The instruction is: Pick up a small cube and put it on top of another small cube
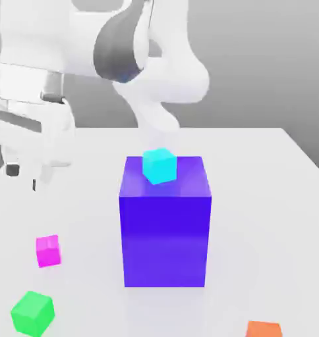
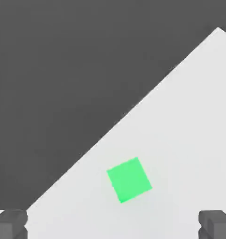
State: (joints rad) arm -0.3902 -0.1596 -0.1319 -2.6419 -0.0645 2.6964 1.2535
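Up high at the exterior view's left hangs the claw [image 1: 24, 176], well above the white table [image 1: 267, 197]. Its two dark fingers [image 2: 11, 223] stand far apart in the hand view, with nothing between them. Down below the claw, the small pink cube [image 1: 48, 251] sits on the table by itself. It is well apart from the claw and touches nothing else.

A green cube [image 1: 32, 313] rests near the pink one, closer to the front edge of the table. The hand view sees that green cube [image 2: 129, 179] lying flat on the white top, with the table's edge running slantwise behind it.

A big blue-purple block [image 1: 165, 224] stands in the middle of the table, to the exterior view's right of the pink cube. A little light blue cube [image 1: 159, 164] sits on top of the big block, turned a bit. An orange cube [image 1: 263, 328] peeks in at the front of the table, at the exterior view's right.
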